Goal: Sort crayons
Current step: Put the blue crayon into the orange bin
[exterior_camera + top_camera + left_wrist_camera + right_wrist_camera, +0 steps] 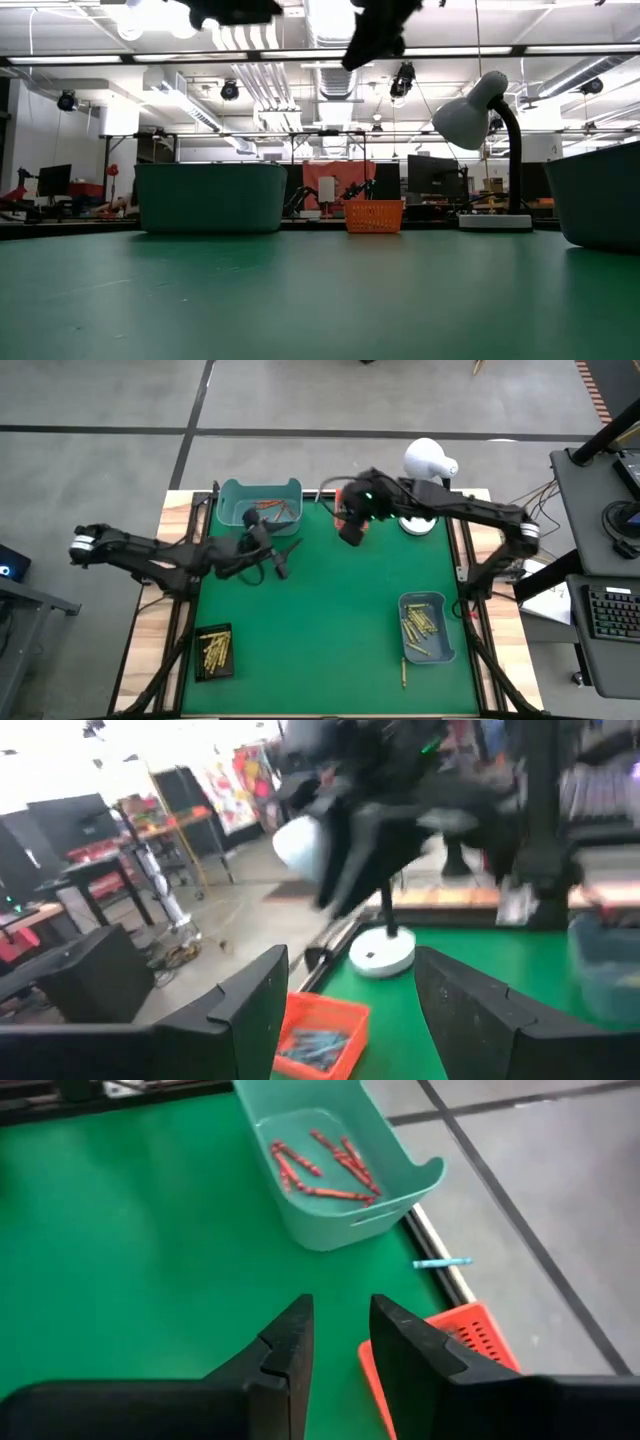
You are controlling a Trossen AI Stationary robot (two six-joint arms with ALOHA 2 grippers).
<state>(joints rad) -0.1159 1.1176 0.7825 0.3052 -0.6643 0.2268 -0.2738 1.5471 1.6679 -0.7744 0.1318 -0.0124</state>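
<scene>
Crayons lie sorted across trays: red ones in the teal tray (pixel 345 1175), yellow ones in the black tray (pixel 213 651) and the blue-grey tray (pixel 426 626), bluish ones in the orange tray (pixel 318 1035). One yellow crayon (pixel 403 672) lies loose just beside the blue-grey tray, long axis running toward the table's front edge. The right gripper (pixel 338 1342), fingers narrowly parted and holding nothing, hovers over the orange tray, nearer the stray than the spread, empty left gripper (pixel 278 557). A blue crayon (pixel 442 1263) lies off the mat.
</scene>
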